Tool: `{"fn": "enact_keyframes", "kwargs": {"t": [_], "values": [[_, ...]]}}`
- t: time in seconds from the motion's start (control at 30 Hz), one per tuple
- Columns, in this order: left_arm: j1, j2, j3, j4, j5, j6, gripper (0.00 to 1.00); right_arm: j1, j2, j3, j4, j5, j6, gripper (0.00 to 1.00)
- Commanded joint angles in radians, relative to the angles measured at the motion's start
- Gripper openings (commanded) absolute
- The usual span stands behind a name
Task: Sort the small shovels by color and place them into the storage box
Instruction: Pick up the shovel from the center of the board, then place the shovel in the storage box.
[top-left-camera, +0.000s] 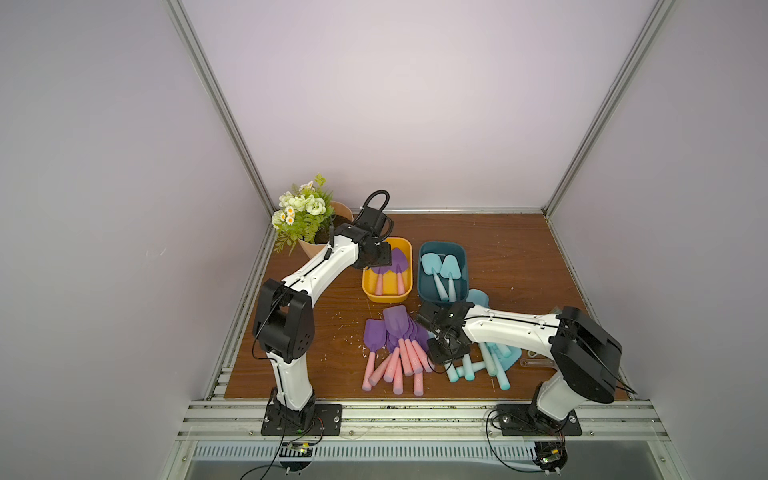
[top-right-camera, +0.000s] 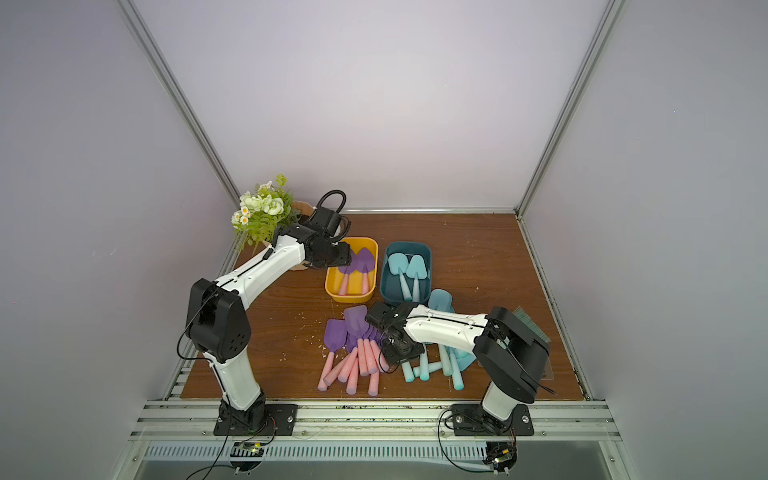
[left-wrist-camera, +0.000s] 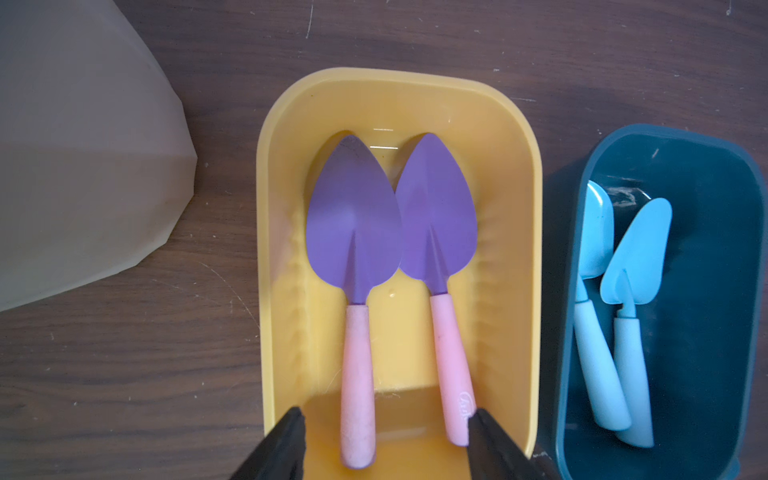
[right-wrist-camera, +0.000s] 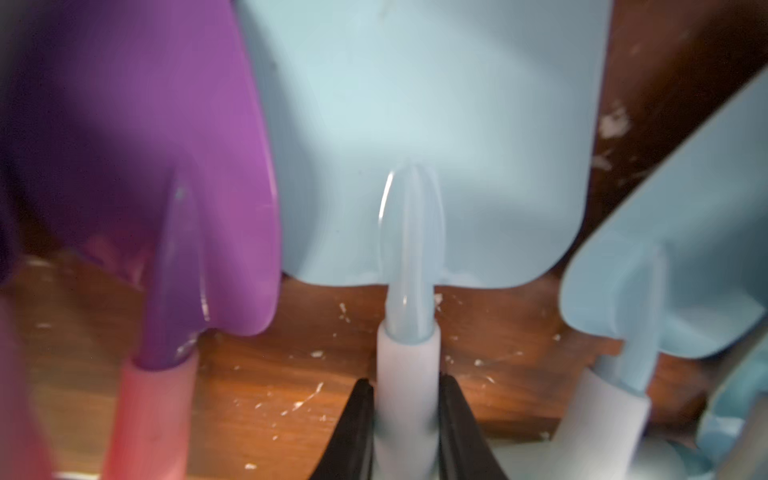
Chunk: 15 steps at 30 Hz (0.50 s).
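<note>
With right fingers (right-wrist-camera: 357, 432) clamped on the handle of a turquoise shovel (right-wrist-camera: 415, 124) on the surface (right-wrist-camera: 291, 374) and left fingers (left-wrist-camera: 282, 449) parted over the yellow box (left-wrist-camera: 395, 85), risked dragging the adjoining purple shovel (right-wrist-camera: 166, 145) along.

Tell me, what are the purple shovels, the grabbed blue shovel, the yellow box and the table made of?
Purple shovels: probably plastic, smooth and slightly glossy blades; the pink handles look matte.
Blue shovel: likely plastic, with a soft sheen along its spine.
Yellow box: looks like moulded plastic, shiny with light reflections inside.
Table: wood or a wood-look board, showing dark grain and pale scuffs.
</note>
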Motion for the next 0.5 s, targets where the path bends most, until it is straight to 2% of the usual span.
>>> {"fn": "enact_keyframes", "kwargs": {"t": [0.0, 0.33, 0.47], "values": [[0.004, -0.027, -0.02, -0.003, -0.015, -0.002, 0.64, -0.003, -0.022, 0.093, -0.068, 0.046, -0.028, 0.15], [0.005, -0.04, -0.041, 0.022, -0.016, -0.02, 0.64, -0.071, -0.067, 0.223, -0.216, 0.104, -0.049, 0.14], [0.005, -0.038, -0.039, 0.026, -0.009, -0.025, 0.64, -0.148, -0.088, 0.275, -0.208, 0.117, -0.078, 0.13]]}}
